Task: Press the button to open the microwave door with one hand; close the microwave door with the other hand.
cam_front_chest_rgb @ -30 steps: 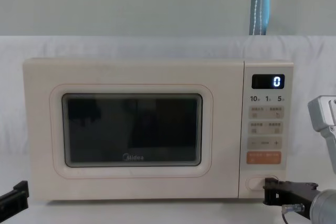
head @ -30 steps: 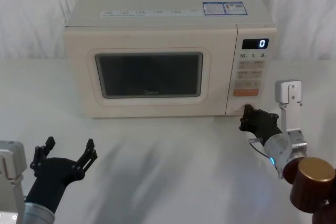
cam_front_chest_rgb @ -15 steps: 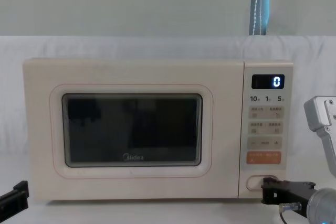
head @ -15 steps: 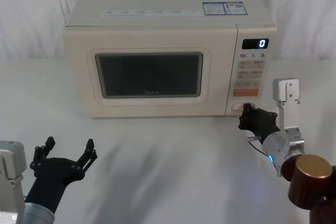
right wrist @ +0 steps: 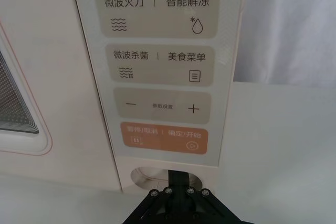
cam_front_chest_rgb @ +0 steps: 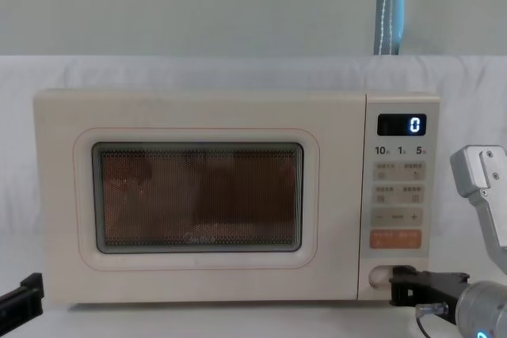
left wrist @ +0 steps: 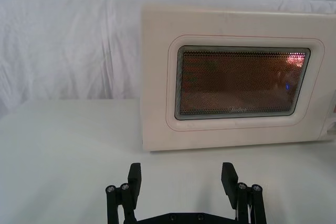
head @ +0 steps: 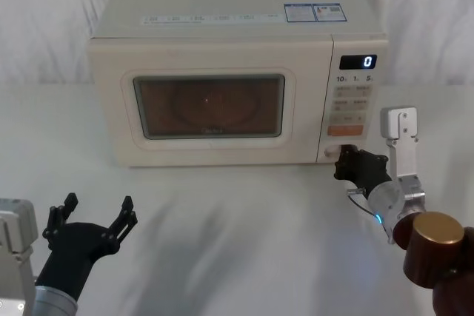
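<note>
The cream microwave stands at the back of the table, and its door (head: 207,105) (cam_front_chest_rgb: 198,195) (left wrist: 241,82) looks flush with the front. The dark window now glows from a light inside. My right gripper (head: 345,159) (cam_front_chest_rgb: 398,281) (right wrist: 178,174) is shut, with its tip pushed into the oval button (right wrist: 143,174) (cam_front_chest_rgb: 379,273) at the foot of the control panel. My left gripper (head: 98,203) (left wrist: 181,169) hovers open near the table's front left, well short of the door and holding nothing.
The control panel (head: 354,105) shows a lit "0" display, beige keys and an orange key (right wrist: 164,137) just above the button. The white table between the microwave and my left gripper is bare. White drapes hang behind.
The light inside the microwave has come on, so the window glows. My right gripper has pushed a little further forward into the button. The left gripper has not moved.
</note>
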